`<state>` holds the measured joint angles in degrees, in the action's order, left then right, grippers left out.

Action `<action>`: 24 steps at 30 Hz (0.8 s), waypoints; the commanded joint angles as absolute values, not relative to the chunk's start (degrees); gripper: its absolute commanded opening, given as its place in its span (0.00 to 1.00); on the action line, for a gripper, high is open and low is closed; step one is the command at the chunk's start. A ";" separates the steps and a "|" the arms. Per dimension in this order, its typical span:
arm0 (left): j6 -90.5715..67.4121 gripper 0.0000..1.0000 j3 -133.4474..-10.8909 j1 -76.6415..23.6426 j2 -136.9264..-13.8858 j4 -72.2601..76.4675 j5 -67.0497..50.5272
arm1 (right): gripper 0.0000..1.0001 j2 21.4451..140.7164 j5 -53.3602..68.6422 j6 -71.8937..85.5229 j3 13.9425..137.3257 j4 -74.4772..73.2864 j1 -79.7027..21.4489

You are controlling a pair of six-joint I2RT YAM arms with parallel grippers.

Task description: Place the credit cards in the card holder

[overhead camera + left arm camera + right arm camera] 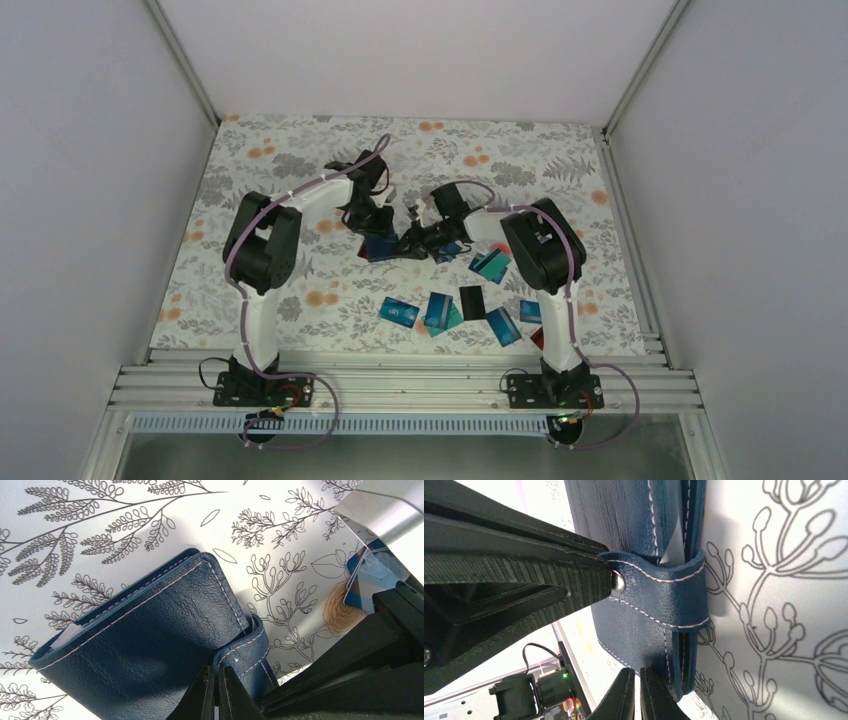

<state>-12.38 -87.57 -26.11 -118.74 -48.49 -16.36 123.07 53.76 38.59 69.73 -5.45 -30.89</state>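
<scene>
Navy stitched card holder (150, 630), strap wrapped round; credit cards (398, 312) scattered nearby.

Robotics lab cell, not a home. Boxed in by plain white panels (100, 150) on aluminium posts (185, 60). Two robot arms (262, 250) bolted to a slotted metal rail (400, 385), cables (325, 410) trailing loose. Flower-print cloth (300, 160) spread over the surface.

floral tablecloth (300, 180) | white enclosure walls (90, 150) | aluminium rail (400, 385) at near edge
</scene>
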 commanded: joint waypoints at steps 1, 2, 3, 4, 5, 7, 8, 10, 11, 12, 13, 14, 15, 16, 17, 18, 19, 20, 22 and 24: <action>-10.59 0.02 -84.13 -23.40 -122.23 -48.67 -4.96 | 0.04 127.83 43.80 36.93 68.58 -14.19 -31.20; -10.51 0.02 -84.04 -23.23 -122.44 -48.53 -4.92 | 0.04 127.80 43.77 36.74 68.79 -14.64 -31.18; -10.47 0.02 -83.97 -23.21 -122.61 -48.28 -4.73 | 0.04 127.87 43.69 36.52 68.99 -15.12 -31.14; -10.39 0.02 -83.86 -23.14 -122.79 -48.11 -4.51 | 0.04 127.96 43.61 36.25 69.19 -15.46 -31.13; -10.45 0.02 -83.66 -23.07 -122.94 -47.93 -4.41 | 0.04 128.09 43.53 36.05 69.40 -15.86 -31.15; -10.37 0.02 -83.09 -22.92 -123.04 -47.57 -3.81 | 0.04 128.31 43.43 35.60 69.96 -16.84 -31.17; -10.37 0.02 -82.72 -22.75 -123.09 -47.52 -3.30 | 0.04 128.52 43.42 35.43 70.19 -17.21 -31.16; -10.22 0.02 -81.83 -22.25 -123.49 -47.23 -3.13 | 0.04 128.78 43.44 35.16 70.69 -17.83 -31.13; -10.15 0.02 -81.33 -21.91 -123.77 -47.12 -3.20 | 0.04 128.98 43.43 35.00 70.82 -18.17 -31.15; -10.04 0.02 -81.04 -21.62 -124.19 -47.05 -3.31 | 0.04 129.13 43.50 34.79 70.98 -18.39 -31.15; -9.90 0.02 -80.82 -21.39 -124.64 -47.07 -3.39 | 0.04 129.31 43.50 34.56 71.13 -18.71 -31.17; -9.85 0.03 -80.83 -21.28 -125.12 -47.19 -3.37 | 0.04 129.48 43.46 34.31 71.33 -19.06 -31.13; -9.89 0.03 -81.09 -21.27 -125.72 -47.39 -3.41 | 0.04 129.61 43.42 34.08 71.54 -19.60 -31.13; -10.04 0.03 -81.45 -21.24 -126.34 -47.76 -3.59 | 0.04 129.65 43.33 33.79 71.81 -20.02 -31.13; -10.35 0.04 -81.92 -21.27 -127.03 -48.23 -3.80 | 0.04 129.69 43.29 33.47 72.14 -20.49 -31.10; -10.74 0.04 -82.59 -21.27 -127.66 -48.80 -3.96 | 0.04 129.84 43.17 33.14 72.52 -21.07 -31.07; -11.07 0.05 -83.39 -21.26 -128.45 -49.45 -4.01 | 0.04 129.93 43.09 32.80 72.99 -21.85 -31.10; -11.48 0.06 -84.19 -21.35 -129.18 -50.16 -3.97 | 0.04 130.07 43.08 32.46 73.48 -22.39 -31.16; -12.06 0.08 -85.59 -21.35 -130.60 -51.45 -3.45 | 0.04 130.19 43.01 31.84 74.67 -23.54 -31.08; -12.32 0.10 -86.57 -21.32 -131.08 -52.31 -3.37 | 0.04 130.27 42.77 31.08 76.13 -24.94 -31.09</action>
<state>-11.46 -89.30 -23.03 -121.45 -50.39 -18.63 125.23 53.60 33.32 76.05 -15.25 -30.89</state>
